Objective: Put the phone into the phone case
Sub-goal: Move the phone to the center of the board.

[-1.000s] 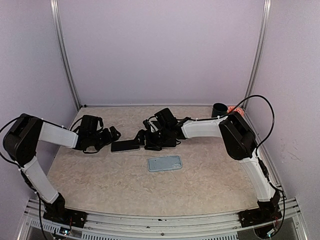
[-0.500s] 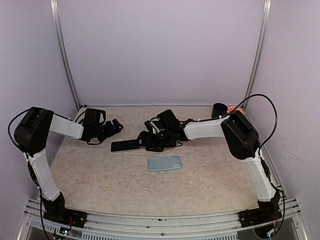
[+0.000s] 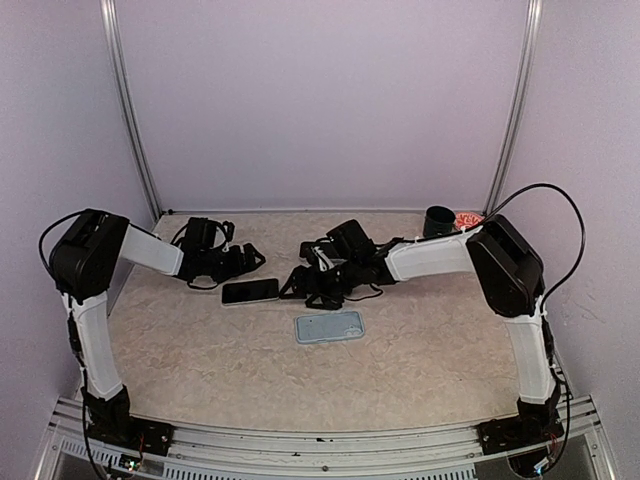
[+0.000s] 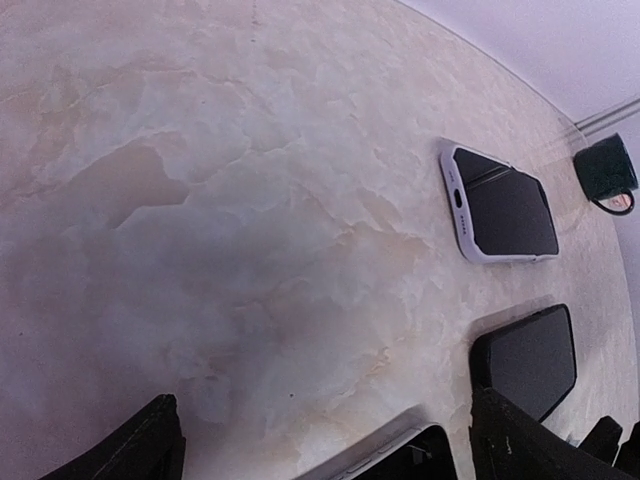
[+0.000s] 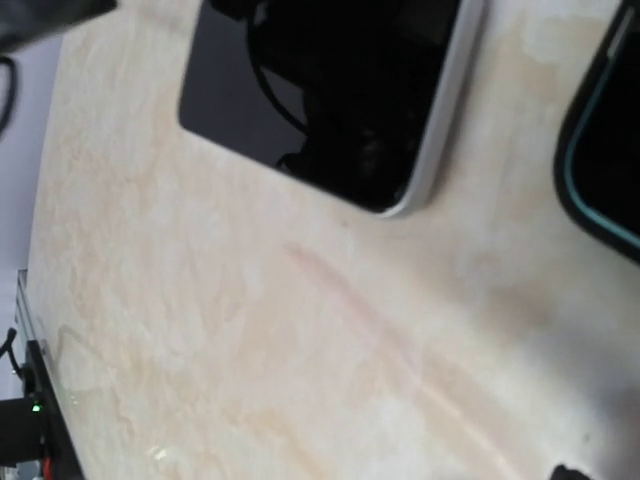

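The black phone (image 3: 250, 292) lies flat on the marbled table, screen up, its silver rim showing in the right wrist view (image 5: 330, 90). The pale phone case (image 3: 329, 327) lies flat just in front and to the right of it, apart from it. My left gripper (image 3: 248, 259) hovers open just behind the phone's far edge. In its own view the fingers (image 4: 130, 450) frame a corner of the phone (image 4: 400, 458), with the cup further off. My right gripper (image 3: 297, 284) is open, low beside the phone's right end, holding nothing.
A black cup (image 3: 437, 220) stands at the back right corner, with something red next to it. Purple walls and metal posts close in the back and sides. The right arm's cable loops above its elbow (image 3: 510, 262).
My left gripper has swung right and towards the back, from left of the phone to behind it. The right gripper has drawn back slightly to the right. Phone and case have not moved.
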Available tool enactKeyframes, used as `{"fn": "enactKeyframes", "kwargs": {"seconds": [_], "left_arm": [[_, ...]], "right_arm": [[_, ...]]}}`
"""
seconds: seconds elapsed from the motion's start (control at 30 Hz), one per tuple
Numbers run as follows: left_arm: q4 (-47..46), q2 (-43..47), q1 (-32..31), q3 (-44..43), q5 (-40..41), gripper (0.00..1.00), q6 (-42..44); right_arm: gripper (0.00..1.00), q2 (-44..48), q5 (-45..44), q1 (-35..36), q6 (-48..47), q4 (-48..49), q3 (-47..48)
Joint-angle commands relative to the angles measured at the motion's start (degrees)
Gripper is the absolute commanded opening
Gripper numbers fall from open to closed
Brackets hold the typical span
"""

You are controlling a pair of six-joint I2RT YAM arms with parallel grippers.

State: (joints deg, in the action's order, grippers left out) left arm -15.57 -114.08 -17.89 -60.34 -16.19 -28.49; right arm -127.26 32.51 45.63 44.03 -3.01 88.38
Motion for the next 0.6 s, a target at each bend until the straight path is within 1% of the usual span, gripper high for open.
{"fn": "enactKeyframes", "kwargs": {"seconds": [0.0,0.27,0.43,0.57], "left_arm": [[1.6,-2.5,-1.2,-0.5,-5.2,0.95,3.7],[0.8,-3.2,-2.3,1.3,-10.7,0.92,7.5],[-1.7,-4.1,-3.0,4.4,-14.0,0.89,6.7],[-2.2,-2.8,-4.6,7.7,-13.7,0.89,5.5]], "right_arm": [[0.99,6.5,-1.7,0.0,-1.2,0.3,-1.7],[0.99,13.2,-2.0,-2.4,-2.8,-0.1,-7.0],[0.99,15.7,-2.1,-3.7,-3.6,-0.7,-8.8],[0.99,15.9,-1.8,-4.0,-3.8,-0.7,-8.9]]}}
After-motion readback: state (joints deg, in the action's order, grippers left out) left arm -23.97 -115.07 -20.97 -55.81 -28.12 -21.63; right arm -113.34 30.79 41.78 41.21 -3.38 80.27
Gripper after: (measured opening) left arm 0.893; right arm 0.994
